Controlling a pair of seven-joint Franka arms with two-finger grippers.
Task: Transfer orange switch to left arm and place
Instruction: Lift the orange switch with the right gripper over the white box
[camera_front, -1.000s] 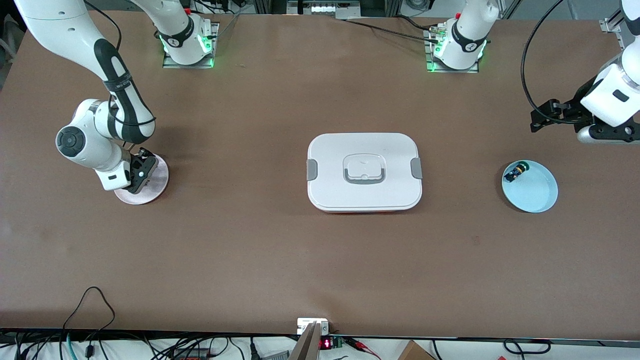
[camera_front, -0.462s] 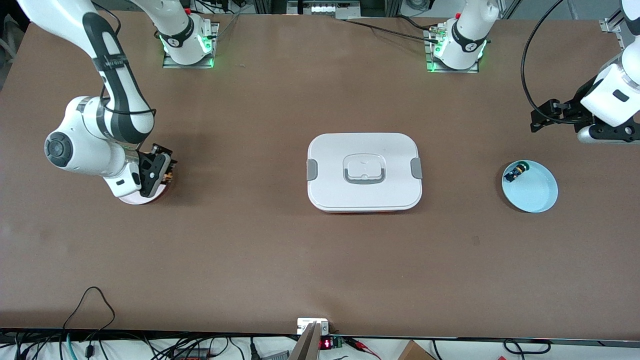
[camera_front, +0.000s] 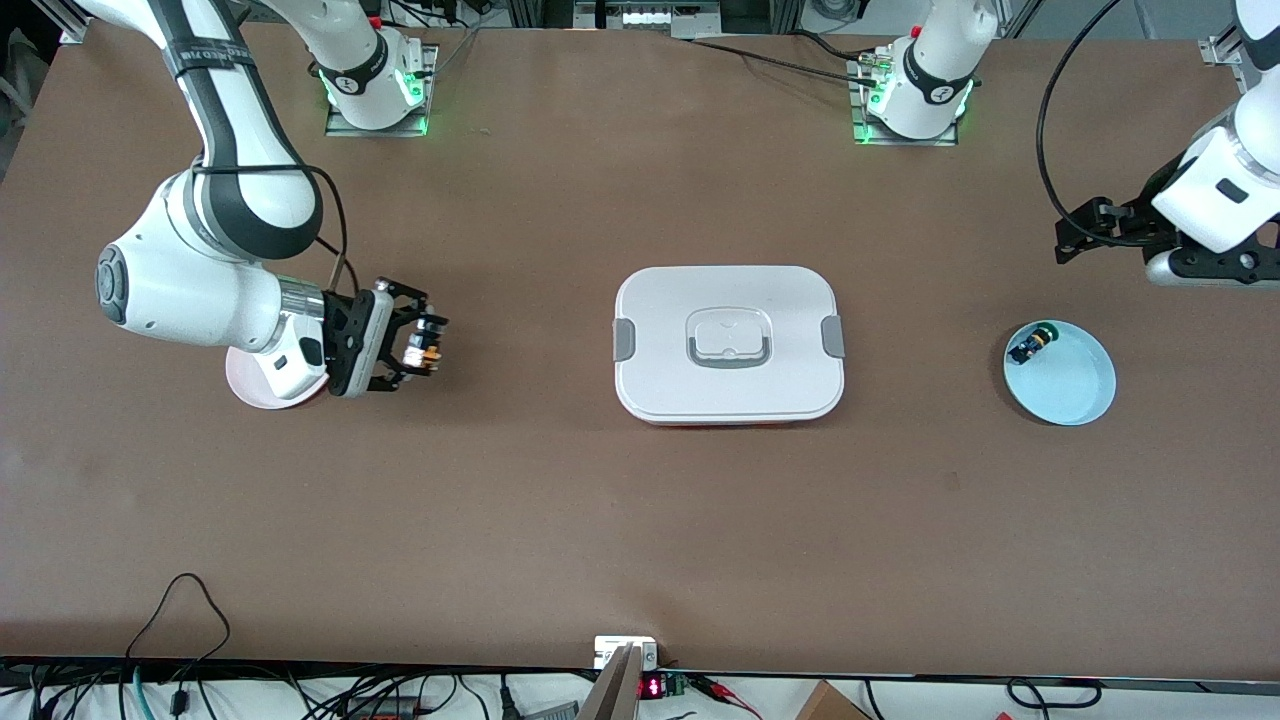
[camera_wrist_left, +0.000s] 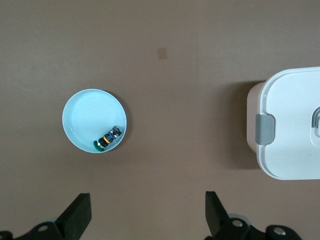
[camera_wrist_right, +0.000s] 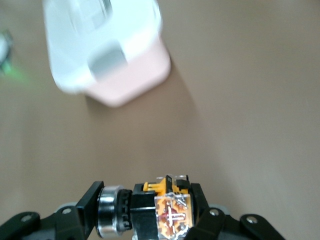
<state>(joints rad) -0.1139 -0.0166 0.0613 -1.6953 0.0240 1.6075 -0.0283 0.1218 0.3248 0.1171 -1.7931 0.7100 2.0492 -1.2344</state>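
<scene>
My right gripper (camera_front: 422, 344) is shut on the orange switch (camera_front: 428, 343) and holds it in the air over bare table between the pink plate (camera_front: 252, 385) and the box (camera_front: 728, 343). In the right wrist view the switch (camera_wrist_right: 150, 212) sits crosswise between the fingers, silvery end at one side, orange-tan block at the other, with the box (camera_wrist_right: 107, 47) ahead. My left gripper (camera_wrist_left: 145, 217) is open and empty, waiting high over the table at the left arm's end beside the blue plate (camera_front: 1070, 385). The box also shows in the left wrist view (camera_wrist_left: 292, 135).
The blue plate (camera_wrist_left: 85, 120) holds a small black piece with blue and yellow-green parts (camera_front: 1031, 345), also in the left wrist view (camera_wrist_left: 108, 140). The pink plate lies partly under my right arm. Cables run along the table's front edge.
My right gripper has risen from the pink plate with the orange switch in it and swung toward the box. The left arm has barely moved.
</scene>
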